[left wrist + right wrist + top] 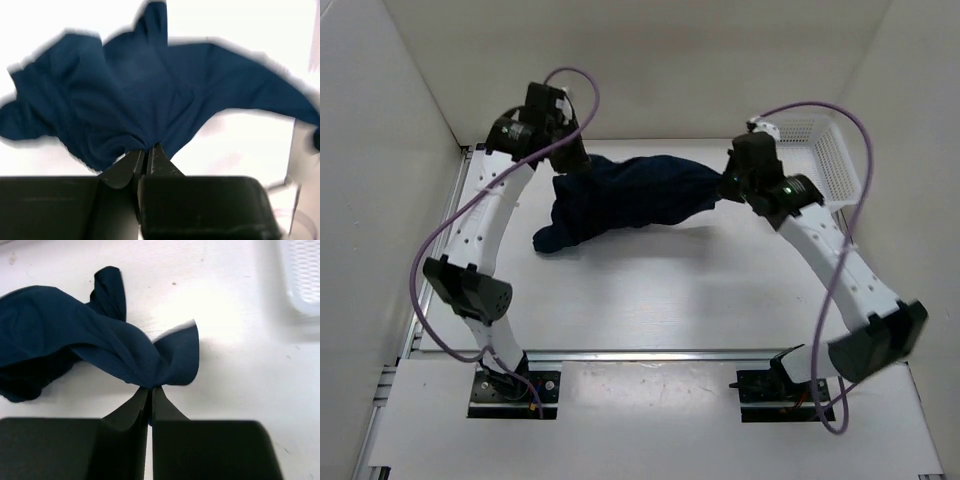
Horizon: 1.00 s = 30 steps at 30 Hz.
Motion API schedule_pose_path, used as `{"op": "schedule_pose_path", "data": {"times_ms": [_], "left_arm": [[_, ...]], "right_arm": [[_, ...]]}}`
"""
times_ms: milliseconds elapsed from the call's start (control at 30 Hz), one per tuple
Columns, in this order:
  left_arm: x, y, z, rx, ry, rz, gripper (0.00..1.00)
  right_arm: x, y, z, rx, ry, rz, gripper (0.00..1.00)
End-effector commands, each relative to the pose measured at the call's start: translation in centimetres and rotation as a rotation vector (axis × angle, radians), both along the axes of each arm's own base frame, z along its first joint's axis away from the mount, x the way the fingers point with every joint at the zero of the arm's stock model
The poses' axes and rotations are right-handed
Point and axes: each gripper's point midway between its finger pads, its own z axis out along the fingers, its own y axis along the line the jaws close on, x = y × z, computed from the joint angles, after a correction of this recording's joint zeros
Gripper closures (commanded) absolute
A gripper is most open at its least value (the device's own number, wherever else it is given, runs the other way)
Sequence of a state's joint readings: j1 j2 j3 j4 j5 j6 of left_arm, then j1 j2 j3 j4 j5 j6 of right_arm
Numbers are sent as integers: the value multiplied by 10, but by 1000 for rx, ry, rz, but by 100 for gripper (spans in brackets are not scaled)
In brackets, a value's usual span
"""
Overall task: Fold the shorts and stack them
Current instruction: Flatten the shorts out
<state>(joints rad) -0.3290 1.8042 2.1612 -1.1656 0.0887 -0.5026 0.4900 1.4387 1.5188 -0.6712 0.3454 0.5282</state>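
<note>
The dark navy shorts [620, 198] hang bunched between my two grippers above the white table, with one part drooping to the table at the front left. My left gripper [563, 165] is shut on the cloth at its left end; in the left wrist view the jaws [149, 148] pinch a gathered fold of the shorts [130, 100]. My right gripper [728, 186] is shut on the right end; in the right wrist view the jaws [150, 389] pinch a twisted edge of the shorts [100, 347].
A white mesh basket [825, 150] stands at the back right, close behind my right wrist, and its corner shows in the right wrist view [302, 275]. White walls enclose the table on three sides. The arm bases sit at the near edge.
</note>
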Motion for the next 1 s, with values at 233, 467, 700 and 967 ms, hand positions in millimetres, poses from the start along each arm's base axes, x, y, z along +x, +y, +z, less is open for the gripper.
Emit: {"op": "schedule_pose_path", "data": {"times_ms": [233,467,700,967], "left_arm": [[-127,-57,-161,127,449,-263,18],[-118,-1,-144,222,360,-24,90],[-117,19,-191,-40,413,78,60],[-84,-10,-237,-17,486,-24,22]], "right_arm": [[-85,-114,-117,-118,232,-273,52],[-104,-102,-128,-25,274,-228,72],[-135,-90,-162,99,392,-183,83],[-156,-80,-185,299,488,-153,47]]}}
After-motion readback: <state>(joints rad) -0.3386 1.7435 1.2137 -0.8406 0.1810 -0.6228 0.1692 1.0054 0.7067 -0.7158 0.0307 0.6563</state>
